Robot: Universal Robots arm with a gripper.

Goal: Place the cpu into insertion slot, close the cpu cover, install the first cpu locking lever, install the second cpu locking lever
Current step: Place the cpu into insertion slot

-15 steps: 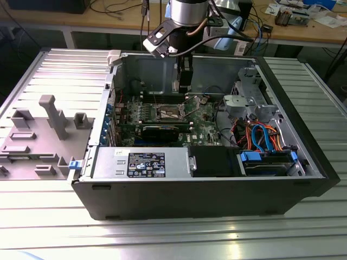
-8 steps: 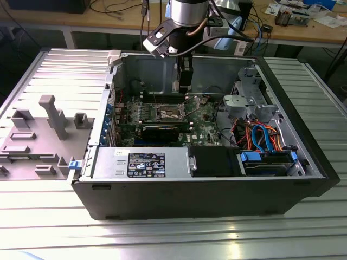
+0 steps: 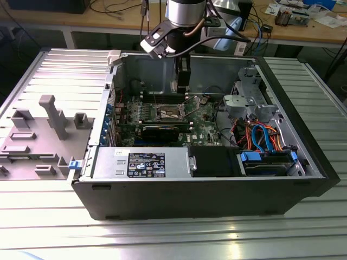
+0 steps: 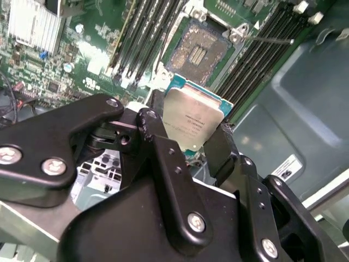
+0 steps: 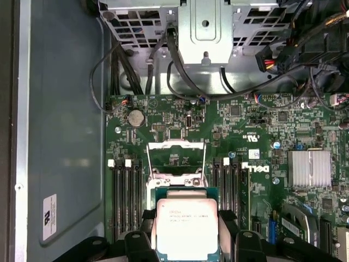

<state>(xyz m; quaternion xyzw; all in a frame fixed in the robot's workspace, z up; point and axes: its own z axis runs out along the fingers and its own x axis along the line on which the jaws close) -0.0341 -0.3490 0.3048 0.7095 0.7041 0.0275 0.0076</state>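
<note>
Open computer case (image 3: 190,192) on the ribbed counter (image 3: 162,238), gripper (image 3: 182,85) reaching in over the green motherboard (image 3: 203,127), flat square cpu (image 4: 196,117) with silver-grey metal top and teal edge, pinched between the gripper's black fingers (image 4: 150,121), beside the uncovered insertion slot (image 4: 199,52), not seated.

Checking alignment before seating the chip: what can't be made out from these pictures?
- Underside of the chip: turned away in both wrist views, so its contacts are unseen.
- One chip edge: cut off by the first wrist view's border, between the jaws.
- Part of the socket: behind the chip in the second wrist view.
- The socket's contacts: too small in the exterior view.
</note>
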